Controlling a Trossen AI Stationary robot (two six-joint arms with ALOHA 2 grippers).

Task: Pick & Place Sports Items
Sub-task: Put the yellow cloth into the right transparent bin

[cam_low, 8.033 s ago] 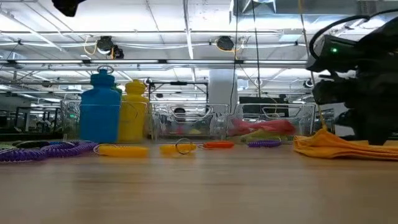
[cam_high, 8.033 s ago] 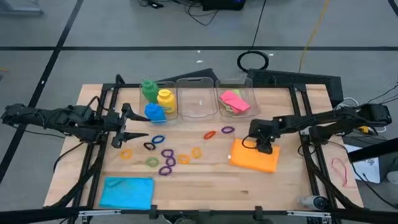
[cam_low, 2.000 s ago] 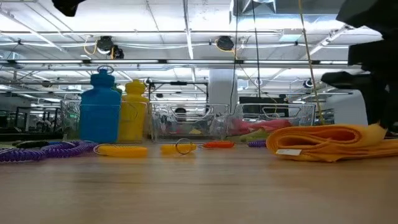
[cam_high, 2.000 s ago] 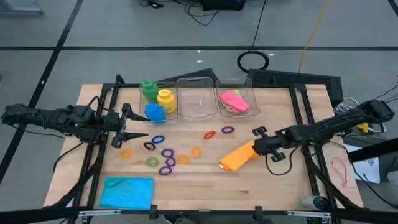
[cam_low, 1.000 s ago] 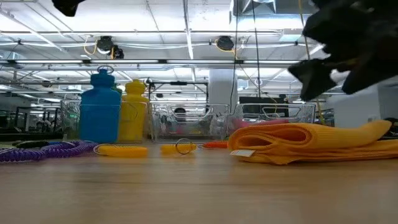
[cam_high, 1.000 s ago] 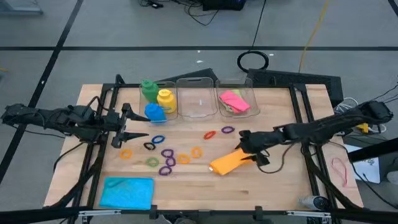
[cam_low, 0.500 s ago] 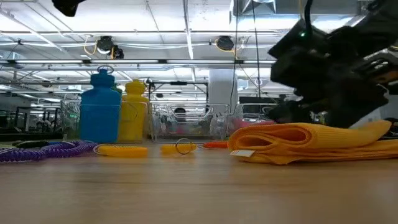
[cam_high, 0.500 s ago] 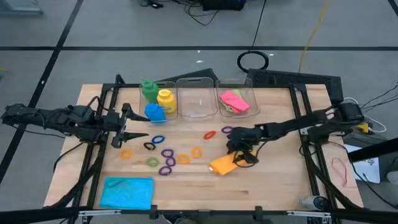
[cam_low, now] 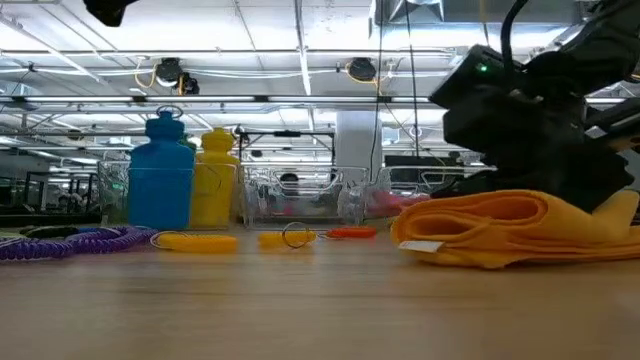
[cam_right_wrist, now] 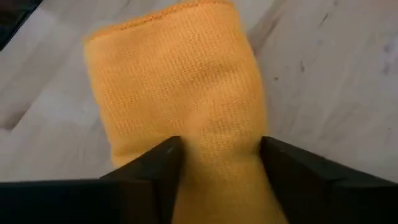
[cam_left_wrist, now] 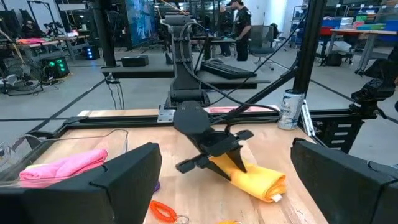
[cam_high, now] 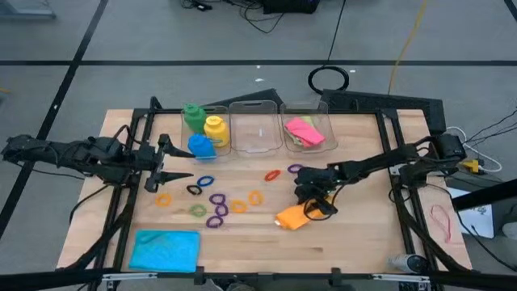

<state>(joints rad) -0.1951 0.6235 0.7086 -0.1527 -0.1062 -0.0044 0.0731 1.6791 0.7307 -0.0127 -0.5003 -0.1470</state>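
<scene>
My right gripper is shut on the folded orange cloth, which lies on the table right of centre and also shows in the low view. My left gripper waits open at the table's left, holding nothing. Green, yellow and blue bottles stand at the far left. Several small rings lie scattered in the middle. A blue cloth lies flat at the near left. A pink cloth lies in the right bin. My right gripper pinches the orange cloth's two long sides between its two fingers, across the folded bundle of several layers. The fingers slant down from the table's right side. The cloth is drawn in narrower between them and rests on the table.
Three clear bins stand in a row at the far edge, the bottles by the left one. Black frame rails run along both sides of the table. Bare wood lies along the near edge between the blue cloth and the orange one.
My right gripper has gone toward the table's left edge and down along the orange cloth, tipping over it, and now covers its right part. The cloth has been folded into a smaller bundle and has shifted left and nearer on the table.
</scene>
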